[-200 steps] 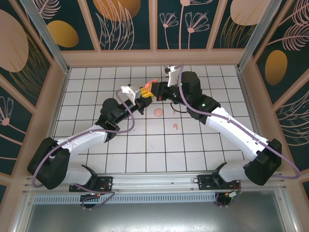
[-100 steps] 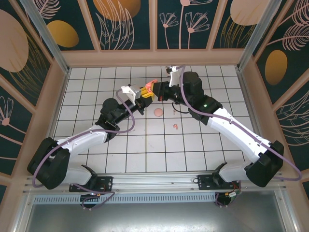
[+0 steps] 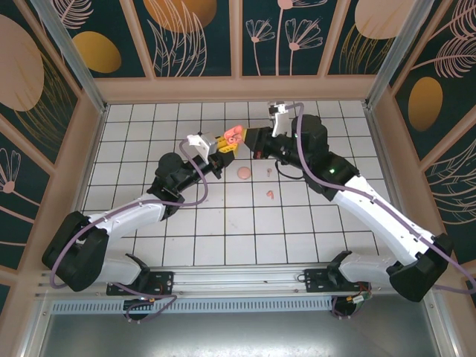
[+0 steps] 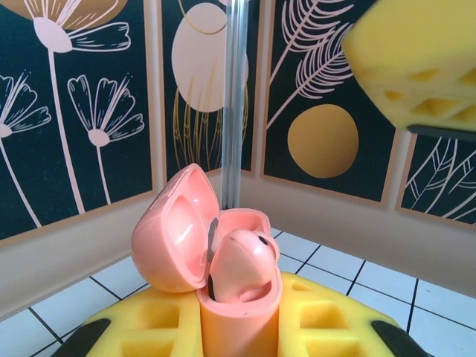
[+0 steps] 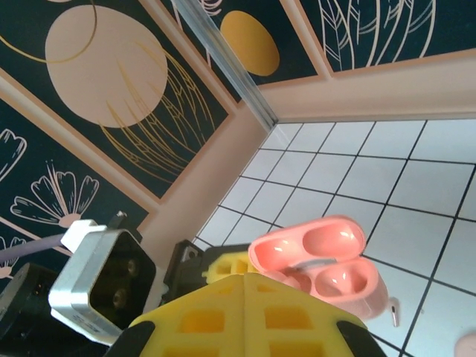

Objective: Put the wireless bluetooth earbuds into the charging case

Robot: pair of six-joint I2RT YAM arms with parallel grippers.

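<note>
A pink charging case (image 4: 239, 316) stands upright with my left gripper (image 4: 239, 297) shut on it between yellow foam pads, its lid hinged open to the left. One pink earbud (image 4: 239, 262) sits in the near socket; the far socket looks empty. From above, the case (image 3: 233, 136) is held over the far middle of the floor. My right gripper (image 3: 250, 140) hangs just right of it, pads (image 5: 297, 312) pressed together on nothing, apart from the case (image 5: 335, 271). A coral earbud (image 3: 270, 195) and a smaller pale one (image 3: 268, 171) lie on the tiles.
A round pink piece (image 3: 243, 173) lies on the white tiles under the grippers. The left wrist's camera block (image 5: 100, 279) is close to my right gripper. Patterned walls (image 3: 238, 37) enclose the floor; both arms cross the middle.
The right arm has drawn back to the right, its shut gripper coming off the case. The open case now shows plainly, still in the left gripper.
</note>
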